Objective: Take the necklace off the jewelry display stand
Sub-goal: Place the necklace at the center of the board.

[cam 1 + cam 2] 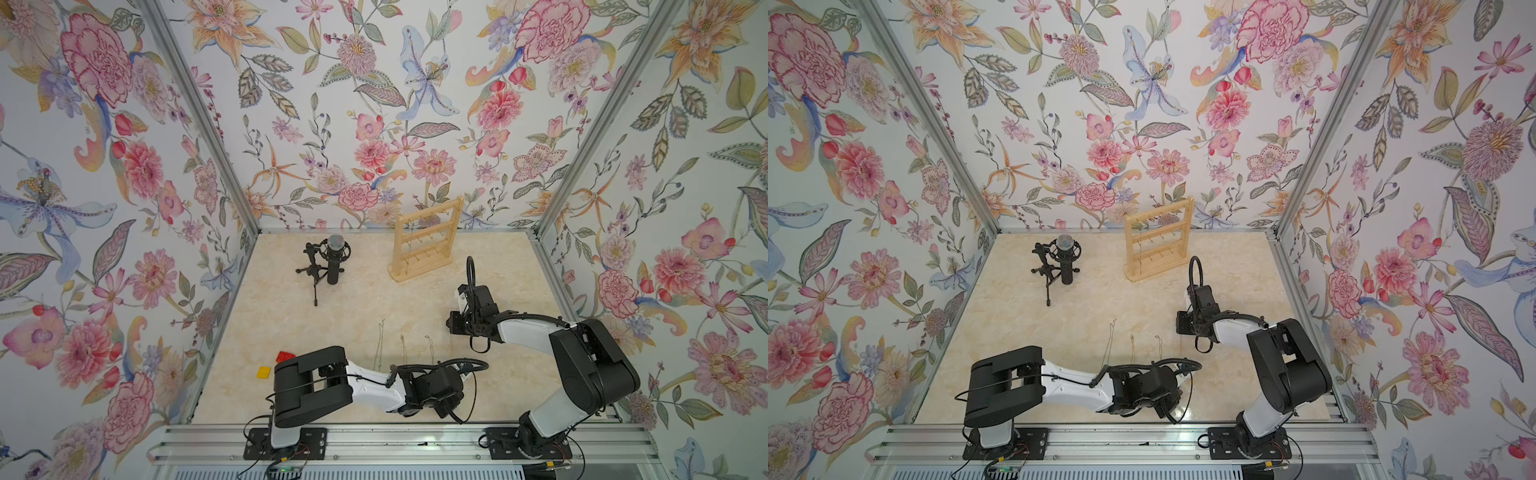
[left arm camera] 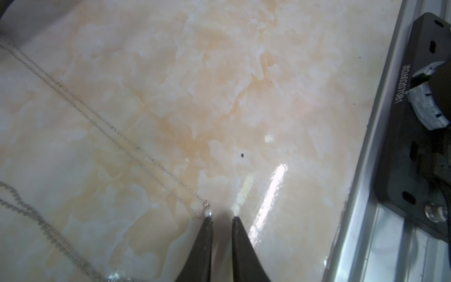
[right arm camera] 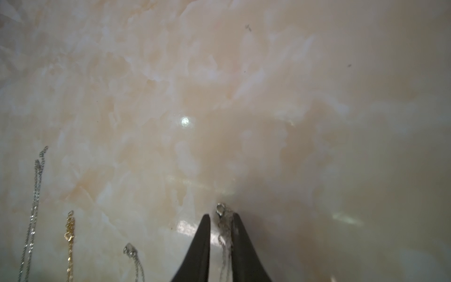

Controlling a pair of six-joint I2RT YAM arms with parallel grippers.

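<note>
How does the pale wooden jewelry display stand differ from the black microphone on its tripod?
The jewelry display stand is pale wood; the microphone is black. The stand is a flat frame of crossbars; the microphone is a round-headed cylinder. Both stand upright on the marbled table.

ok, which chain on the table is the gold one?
The only yellow one: the gold chain, lying between the long silver chain and the clasp-ended silver chain.

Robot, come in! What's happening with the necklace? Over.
Right hand slightly open, silver necklace between the jaws, off the stand. Left hand open, empty. Nothing in the way.
</note>
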